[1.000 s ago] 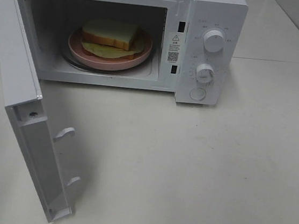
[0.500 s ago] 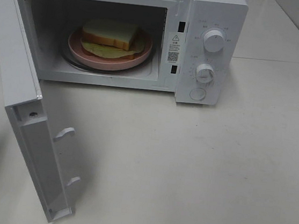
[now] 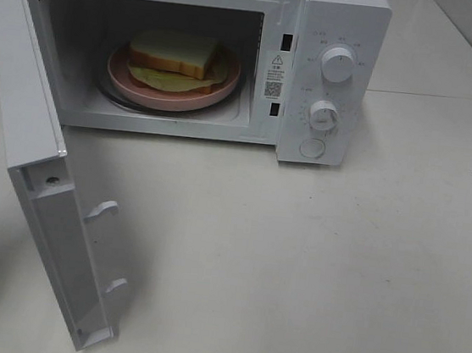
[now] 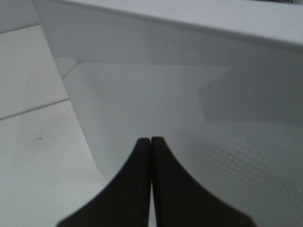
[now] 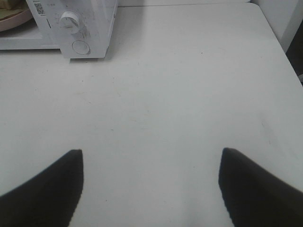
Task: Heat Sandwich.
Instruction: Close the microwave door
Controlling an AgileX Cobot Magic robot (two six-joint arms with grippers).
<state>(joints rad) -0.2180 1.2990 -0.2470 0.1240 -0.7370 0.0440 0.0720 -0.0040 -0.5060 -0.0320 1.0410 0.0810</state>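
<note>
Newly arrived at the left edge of the high view, the left end effector (image 4: 150, 142), clenched on nothing, faces the outer side of the open door (image 3: 30, 110). The sandwich (image 3: 175, 52) sits on its pink plate (image 3: 168, 102) inside the microwave (image 3: 343, 18), upper centre, right of that arm; the right end effector (image 5: 150, 152) hangs released, farther off.

High camera overlooks microwave (image 3: 282, 16); right wrist shares control panel (image 5: 94, 23) (seen distantly).

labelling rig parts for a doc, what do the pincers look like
The left pincer and the right pincer both have plain matte black fingers, broad at the base and tapering toward the tips. No cables or markings show.
</note>
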